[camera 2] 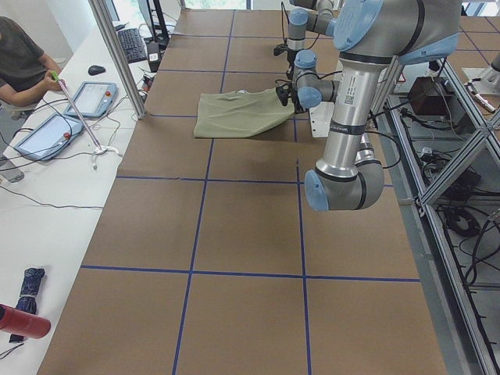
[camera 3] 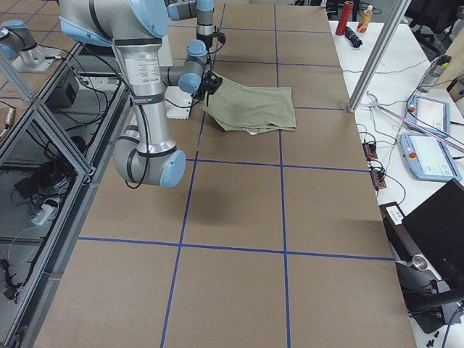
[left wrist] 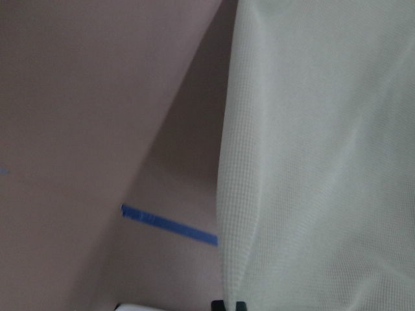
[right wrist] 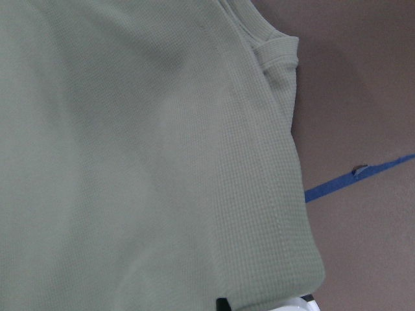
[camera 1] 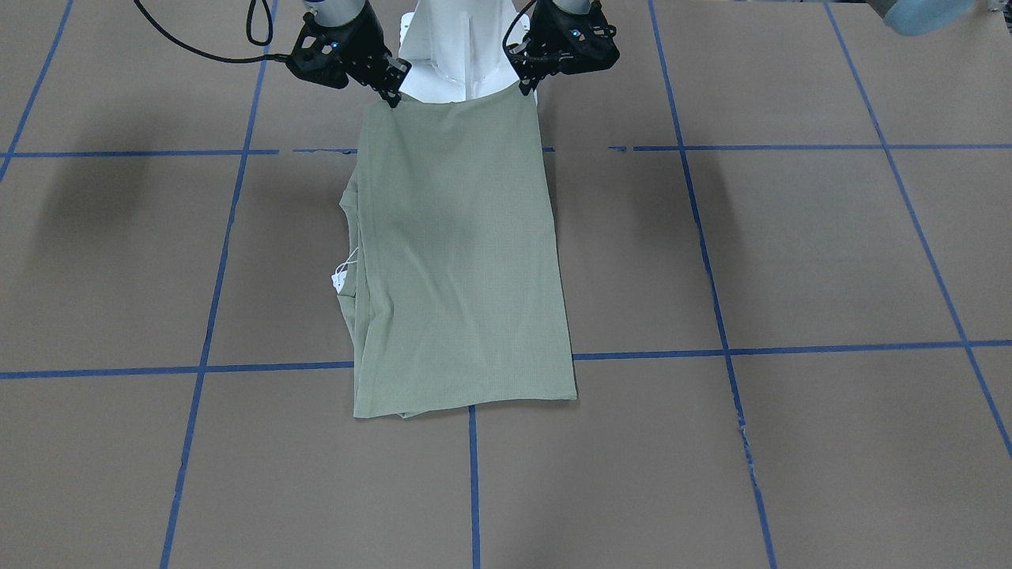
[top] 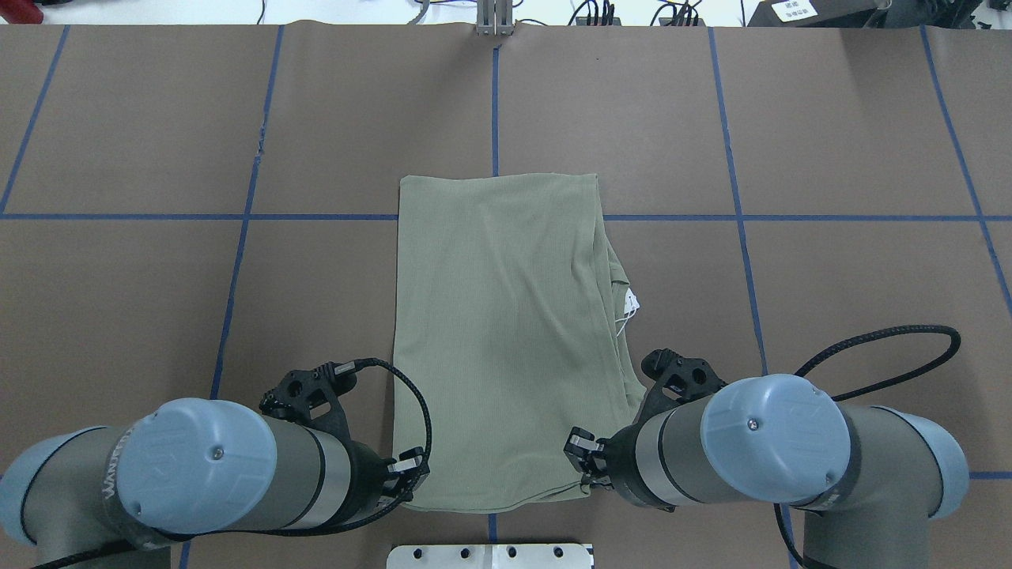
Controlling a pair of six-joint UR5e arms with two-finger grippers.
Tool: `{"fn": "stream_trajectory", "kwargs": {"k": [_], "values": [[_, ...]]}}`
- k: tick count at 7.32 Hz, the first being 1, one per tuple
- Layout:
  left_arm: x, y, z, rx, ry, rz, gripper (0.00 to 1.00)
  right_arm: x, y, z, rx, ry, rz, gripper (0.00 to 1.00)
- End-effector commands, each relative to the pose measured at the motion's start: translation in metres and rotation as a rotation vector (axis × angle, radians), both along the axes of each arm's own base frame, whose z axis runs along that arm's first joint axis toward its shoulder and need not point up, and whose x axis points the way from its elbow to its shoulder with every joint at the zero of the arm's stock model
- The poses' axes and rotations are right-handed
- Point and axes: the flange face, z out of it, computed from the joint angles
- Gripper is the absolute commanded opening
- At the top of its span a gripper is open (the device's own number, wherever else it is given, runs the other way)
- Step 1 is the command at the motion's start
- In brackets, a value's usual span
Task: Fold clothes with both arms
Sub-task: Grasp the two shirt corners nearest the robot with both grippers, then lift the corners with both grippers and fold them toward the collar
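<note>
The clothes are one pale sage-green shirt (camera 1: 458, 261) (top: 506, 316), folded into a long strip on the brown table. Its far end lies flat and its near edge is lifted off the table by my grippers. My left gripper (camera 1: 523, 85) (top: 411, 474) is shut on one near corner. My right gripper (camera 1: 393, 96) (top: 581, 466) is shut on the other. A white tag (camera 1: 340, 278) (top: 631, 300) on a string sticks out at the shirt's right side. Both wrist views show hanging fabric (left wrist: 324, 162) (right wrist: 130, 162). The side views show the shirt (camera 2: 234, 113) (camera 3: 254, 109) sloping up to the grippers.
The white base pedestal (camera 1: 466, 55) (top: 490, 555) stands just behind the lifted edge. Blue tape lines (top: 494, 103) grid the table. A person (camera 2: 19, 62) sits at a side bench with tablets (camera 2: 90, 98). A metal post (camera 2: 117, 58) rises at the table's edge.
</note>
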Motion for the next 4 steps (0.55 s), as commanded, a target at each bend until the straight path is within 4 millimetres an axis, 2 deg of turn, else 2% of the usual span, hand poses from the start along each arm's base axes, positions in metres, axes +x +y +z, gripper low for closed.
{"fn": "stream_trajectory", "kwargs": {"k": [1, 2, 3, 4], "values": [[0.001, 0.002, -0.002, 0.005, -0.004, 0.007, 0.00, -0.002, -0.009, -0.002, 0.004, -0.006, 0.007, 0.00], [-0.006, -0.023, 0.000, 0.016, -0.010, -0.042, 0.00, -0.005, -0.051, 0.006, 0.014, 0.023, 0.074, 0.00], [-0.017, -0.061, -0.002, 0.025, -0.011, -0.111, 0.00, -0.007, -0.087, -0.001, 0.047, 0.025, 0.111, 0.00], [-0.018, -0.097, -0.009, 0.080, -0.017, -0.142, 0.00, -0.010, -0.111, -0.003, 0.050, 0.036, 0.152, 0.00]]}}
